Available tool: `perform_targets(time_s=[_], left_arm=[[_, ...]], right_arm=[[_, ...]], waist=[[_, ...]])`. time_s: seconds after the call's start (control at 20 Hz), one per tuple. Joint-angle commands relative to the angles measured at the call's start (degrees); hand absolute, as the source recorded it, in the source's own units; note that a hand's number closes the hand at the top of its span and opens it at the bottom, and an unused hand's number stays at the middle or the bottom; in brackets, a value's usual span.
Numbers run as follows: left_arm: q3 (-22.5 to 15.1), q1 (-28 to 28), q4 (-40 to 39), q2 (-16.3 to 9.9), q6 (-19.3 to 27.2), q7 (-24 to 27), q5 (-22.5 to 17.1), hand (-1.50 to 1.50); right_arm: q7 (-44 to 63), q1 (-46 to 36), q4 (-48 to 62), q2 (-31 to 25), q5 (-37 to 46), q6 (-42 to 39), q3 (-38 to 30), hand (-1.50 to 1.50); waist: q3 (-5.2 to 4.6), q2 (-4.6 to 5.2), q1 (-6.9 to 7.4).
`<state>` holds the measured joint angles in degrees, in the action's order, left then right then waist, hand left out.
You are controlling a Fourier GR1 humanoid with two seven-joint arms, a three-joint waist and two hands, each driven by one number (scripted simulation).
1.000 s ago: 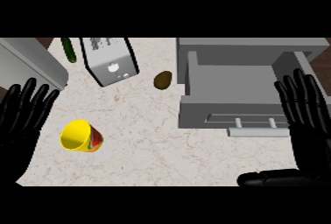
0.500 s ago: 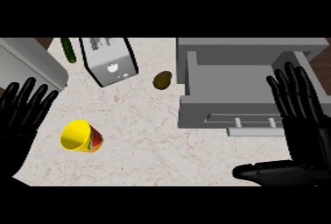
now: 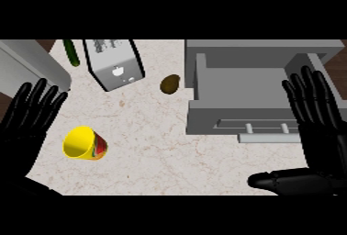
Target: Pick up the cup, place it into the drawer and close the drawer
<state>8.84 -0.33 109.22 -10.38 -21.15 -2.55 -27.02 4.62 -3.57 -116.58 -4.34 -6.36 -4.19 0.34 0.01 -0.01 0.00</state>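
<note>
Head view – cup (image 3: 84,144) upright, drawer (image 3: 252,98) open

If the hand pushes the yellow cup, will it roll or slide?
The cup stands upright on the counter, so a push would probably slide it. Its wide mouth and narrower base suggest it could also tip. It looks stiff, so fingers likely would not dent it.

This is a kitchen: a pale marbled surface (image 3: 156,137) carries a steel toaster (image 3: 114,64), a brown potato (image 3: 169,83), a green cucumber (image 3: 70,52) and a yellow cup (image 3: 84,143), beside an open grey drawer (image 3: 251,92)
</note>
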Motion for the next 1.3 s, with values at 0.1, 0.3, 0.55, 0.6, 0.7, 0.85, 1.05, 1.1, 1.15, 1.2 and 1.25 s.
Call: perform_targets(time_s=[0.1,0.3,0.55,0.6,0.7,0.85,1.05,1.1,1.15,1.2,1.25], left_arm=[[0.39,0.9,0.01,0.71,-0.41,-0.45,1.5,-1.5],[4.98,-0.44,-7.25,-2.63,-4.82,2.29,-0.17,-1.5],[4.1,2.27,-11.99,-0.75,-5.42,6.21,5.63,-1.5],[4.85,0.94,-12.83,-1.77,-5.37,5.17,4.75,-1.5],[3.48,4.11,-13.32,0.77,-5.6,9.84,9.21,-1.5],[4.68,5.46,-12.67,0.22,-5.41,8.32,8.69,-1.5],[6.66,4.23,-26.45,-0.67,-9.2,20.3,13.64,-1.5],[5.89,3.15,-23.98,0.12,-6.29,18.16,14.79,-1.5],[6.12,0.38,-28.04,-1.45,-6.99,18.02,15.32,-1.5],[7.5,2.5,-29.28,-2.09,-9.11,21.55,14.92,-1.5],[8.08,2.25,-29.89,-3.18,-10.37,21.32,14.09,-1.5]], right_arm=[[1.18,-1.02,-1.14,-1.19,-1.5,-0.88,-2.89,-1.5],[-2.4,-0.49,2.45,2.4,3.71,1.49,1.85,-1.5],[2.27,-3.46,0.59,-0.23,1.53,0.56,-0.84,-1.5],[-0.75,6.43,-5.29,1.64,1.74,-0.9,2.37,-1.5],[4.36,-6.21,0.03,0.36,1.35,1.74,-0.74,-1.5],[1.03,-0.2,-0.75,0.67,1.95,-0.14,0.17,-1.5],[6.7,-4.17,-2.75,-0.73,-2.44,-0.01,-2.67,-1.5],[3.27,-1.11,-2.46,-2.29,-4.2,-2.84,-5.26,-1.5],[5.57,-4.34,-1.14,-1.77,-1.4,-0.84,-3.35,-1.5],[4.66,-1.99,-2.68,-1.56,-3.13,-2.07,-3.59,-1.5],[2.47,0.73,-3.44,0.45,0.84,-1.17,-0.06,-1.5]], waist=[[-0.01,-0.03,0.04],[-0.01,0.02,0.04],[-0.02,0.02,0.05],[-0.01,-0.03,-0.26],[-0.03,0.02,0.15],[-0.01,-0.02,0.1],[-0.05,0.05,-0.03],[-0.01,0.01,-0.05],[-0.03,0.04,-0.05],[-0.02,0.01,-0.03],[-0.02,0.0,-0.04]])
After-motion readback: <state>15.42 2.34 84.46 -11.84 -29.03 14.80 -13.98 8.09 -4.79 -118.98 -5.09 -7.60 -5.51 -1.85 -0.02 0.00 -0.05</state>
